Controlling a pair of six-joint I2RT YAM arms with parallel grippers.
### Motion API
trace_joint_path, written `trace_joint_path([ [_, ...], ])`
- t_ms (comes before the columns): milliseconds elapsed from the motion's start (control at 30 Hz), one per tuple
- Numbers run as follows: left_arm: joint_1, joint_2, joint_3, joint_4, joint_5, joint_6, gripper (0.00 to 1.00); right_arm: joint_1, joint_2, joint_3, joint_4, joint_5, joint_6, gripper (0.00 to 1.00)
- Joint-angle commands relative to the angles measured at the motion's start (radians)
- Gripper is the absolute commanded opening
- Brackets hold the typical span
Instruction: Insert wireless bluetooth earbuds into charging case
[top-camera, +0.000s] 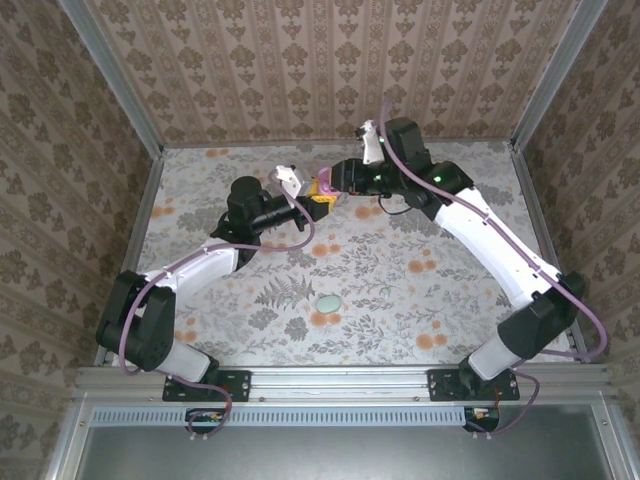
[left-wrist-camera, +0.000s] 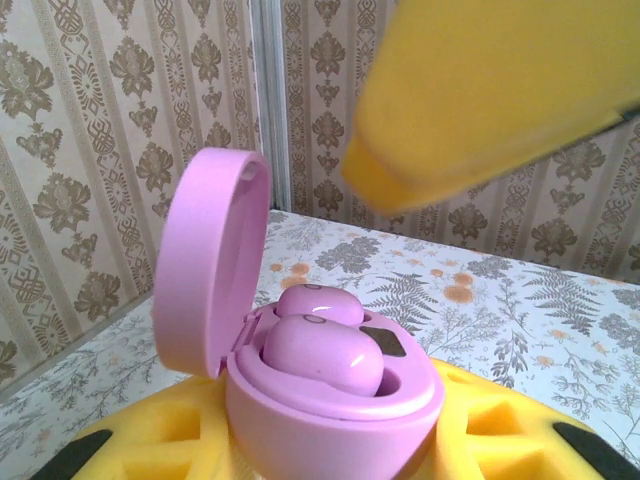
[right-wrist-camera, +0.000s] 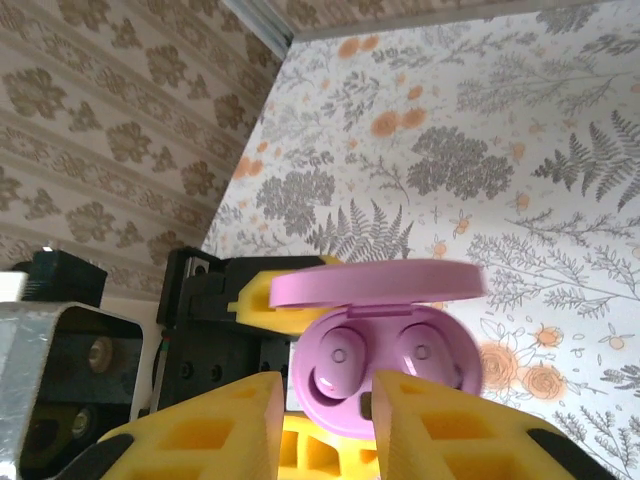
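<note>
Floral-print worktop (top-camera: 450, 290) everywhere, and closest to the arm bases there's just a mint case (top-camera: 327, 302) lying on its own, well apart from the action. Further out the two arms meet. The left hand (left-wrist-camera: 330, 405) is clamped on the bottom half of the pink case (right-wrist-camera: 375, 370), yellow foam hugging it from both sides, with the lid (left-wrist-camera: 205, 260) flipped up. Both earbuds (left-wrist-camera: 320, 355) look to be sitting in their wells, both pink as far as anyone can tell, though the nearer one in the left wrist view seems to ride a bit high. The right hand (right-wrist-camera: 326, 395) hovers just beside the case, jaws parted only a little with nothing in them. Risk-wise, and this is guessing: if that hand swats the lid down while a bud isn't fully seated, the lid could jam or flick the bud out onto the worktop. Push off-centre and the case might twist or squirt out of the soft foam grip. Behind it all is the wallpapered back wall (top-camera: 330, 70), no trouble there.
</note>
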Motion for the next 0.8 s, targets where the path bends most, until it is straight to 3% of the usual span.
trace_joint_path([
  [0,-0.001,-0.009,0.008,0.051,0.033,-0.011,0.33,-0.042,-0.096,-0.068,0.132,-0.061,0.013,0.33],
  [267,-0.023,0.006,0.058,0.02,0.096,0.037,0.33,-0.206,-0.091,-0.082,0.158,-0.142,0.16,0.46],
  [500,-0.042,0.014,0.094,0.001,0.101,0.048,0.33,-0.212,0.022,-0.015,0.179,-0.322,0.222,0.51],
  [767,-0.044,0.034,0.117,0.017,0.064,0.019,0.33,-0.198,0.054,-0.009,0.112,-0.388,0.177,0.53],
])
